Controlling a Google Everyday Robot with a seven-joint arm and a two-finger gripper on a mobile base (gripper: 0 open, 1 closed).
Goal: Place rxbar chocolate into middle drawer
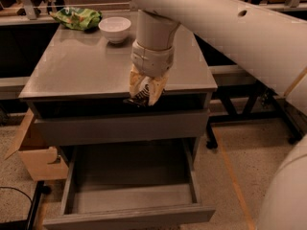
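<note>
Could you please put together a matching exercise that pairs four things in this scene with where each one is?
Things:
1. rxbar chocolate
2. white bowl
3. green bag
4. middle drawer

Places:
A. at the back left corner of the cabinet top
B. pulled open, low at the front of the cabinet
C. pinched in the gripper at the front edge of the cabinet top
D. on the cabinet top, just right of the bag

Pairs: 1-C, 2-D, 3-A, 4-B
</note>
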